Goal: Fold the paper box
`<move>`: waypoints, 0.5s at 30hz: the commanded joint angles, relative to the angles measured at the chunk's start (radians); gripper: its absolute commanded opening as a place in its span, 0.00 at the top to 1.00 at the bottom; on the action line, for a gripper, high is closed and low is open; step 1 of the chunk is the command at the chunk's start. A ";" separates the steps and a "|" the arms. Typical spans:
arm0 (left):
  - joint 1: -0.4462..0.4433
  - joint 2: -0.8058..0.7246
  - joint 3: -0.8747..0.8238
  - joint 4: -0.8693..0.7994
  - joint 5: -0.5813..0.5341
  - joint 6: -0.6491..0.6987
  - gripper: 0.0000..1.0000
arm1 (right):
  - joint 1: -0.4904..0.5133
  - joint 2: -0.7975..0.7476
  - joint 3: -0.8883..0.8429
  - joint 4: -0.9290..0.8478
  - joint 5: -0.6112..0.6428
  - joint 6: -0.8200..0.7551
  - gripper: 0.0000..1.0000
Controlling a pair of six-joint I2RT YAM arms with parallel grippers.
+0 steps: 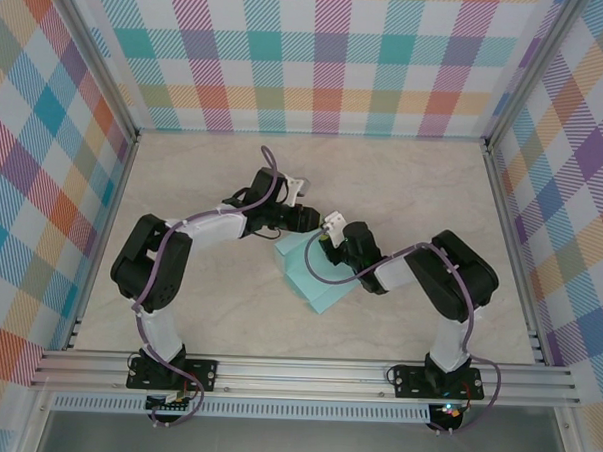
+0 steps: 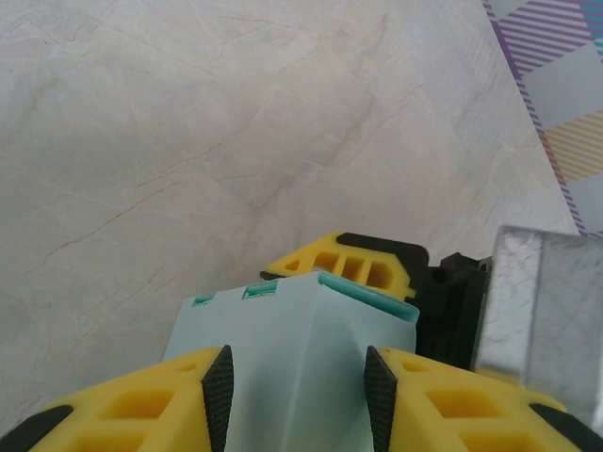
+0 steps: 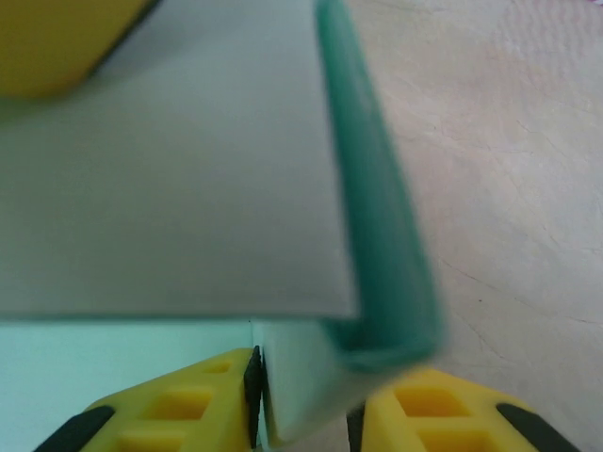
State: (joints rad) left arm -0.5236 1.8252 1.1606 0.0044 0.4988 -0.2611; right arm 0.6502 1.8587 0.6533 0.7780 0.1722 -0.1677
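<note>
Top external view takes in the pale desk [image 1: 183,181], with the paper box [image 1: 317,285] lying near its middle, a little toward the near edge, its long axis slanting from far-left to near-right. Both arms meet over the box's far end, neither clearly nearer. Left wrist view has the left end effector [image 2: 298,381] part open at a raised mint panel of the box. Right wrist view has the right end effector [image 3: 306,410] straddling a folded wall; whether it pinches cannot be told. The next fold likely hinges on that shared far end.
</note>
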 commanded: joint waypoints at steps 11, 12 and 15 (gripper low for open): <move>-0.009 0.067 -0.005 -0.038 0.006 -0.056 0.60 | 0.060 0.078 0.114 -0.026 0.261 0.051 0.74; -0.009 0.070 -0.006 -0.033 0.008 -0.062 0.61 | 0.060 0.083 0.115 -0.024 0.296 0.054 0.76; -0.009 0.082 -0.007 -0.015 0.013 -0.088 0.62 | 0.059 0.106 0.135 -0.042 0.411 0.093 0.80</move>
State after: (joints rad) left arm -0.5060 1.8530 1.1656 0.0784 0.4648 -0.3073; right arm 0.7029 1.9205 0.7425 0.7673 0.4160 -0.0818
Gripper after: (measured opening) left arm 0.383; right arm 0.201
